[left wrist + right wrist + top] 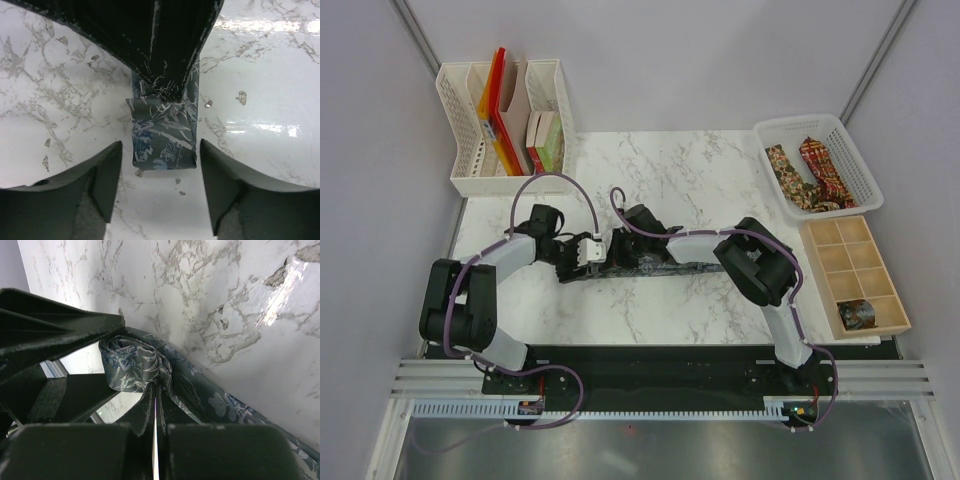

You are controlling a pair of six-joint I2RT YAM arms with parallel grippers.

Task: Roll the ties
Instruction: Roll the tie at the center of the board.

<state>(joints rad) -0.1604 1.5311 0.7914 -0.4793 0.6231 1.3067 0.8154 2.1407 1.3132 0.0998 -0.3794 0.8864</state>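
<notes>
The dark grey-green tie (692, 266) lies across the middle of the marble table, its left end partly rolled. My right gripper (156, 390) is shut on that rolled end (131, 365), also seen in the left wrist view (162, 142). My left gripper (160, 146) is open, with one finger on each side of the rolled end and neither touching it. In the top view the left gripper (590, 250) and right gripper (618, 252) meet tip to tip. The brown-gold tie (786, 172) and red tie (823, 165) lie in the basket.
A white basket (860, 170) stands at the back right. A wooden compartment box (818, 262) sits below it, with a rolled dark tie (856, 313) in a near cell. A white rack (460, 130) of coloured books and folders stands at the back left.
</notes>
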